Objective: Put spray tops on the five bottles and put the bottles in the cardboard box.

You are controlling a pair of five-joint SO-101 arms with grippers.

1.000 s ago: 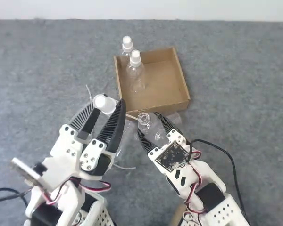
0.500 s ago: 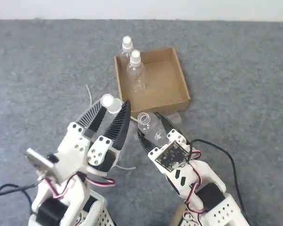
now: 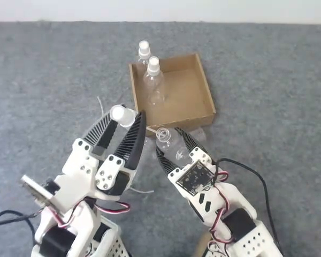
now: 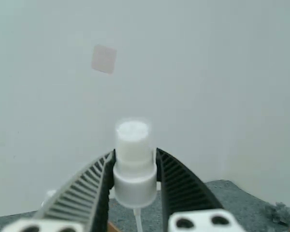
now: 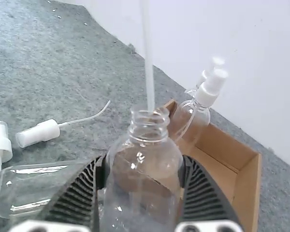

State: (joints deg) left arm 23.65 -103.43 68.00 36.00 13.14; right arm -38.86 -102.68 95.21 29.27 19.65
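My left gripper [image 3: 125, 119] is shut on a white spray top [image 3: 122, 114], held with its cap up just left of the cardboard box's [image 3: 207, 99] front corner. In the left wrist view the spray top [image 4: 133, 159] sits between the fingers [image 4: 176, 181], its tube hanging down. My right gripper [image 3: 169, 143] is shut on a clear bottle [image 3: 164, 136] with an open neck. The right wrist view has the thin white tube [image 5: 147, 58] dipping into the bottle's neck [image 5: 148, 119]. Two bottles with spray tops [image 3: 152, 79] stand at the box's far left corner.
Loose spray tops [image 5: 43, 131] lie on the grey carpet, and a clear bottle [image 5: 29, 188] lies on its side beside my right gripper. Another bottle [image 3: 197, 134] lies in front of the box. White perforated blocks sit at the arm bases.
The left arm has shifted slightly to the right and back with the spray top in its gripper. The right arm and its bottle have not moved.
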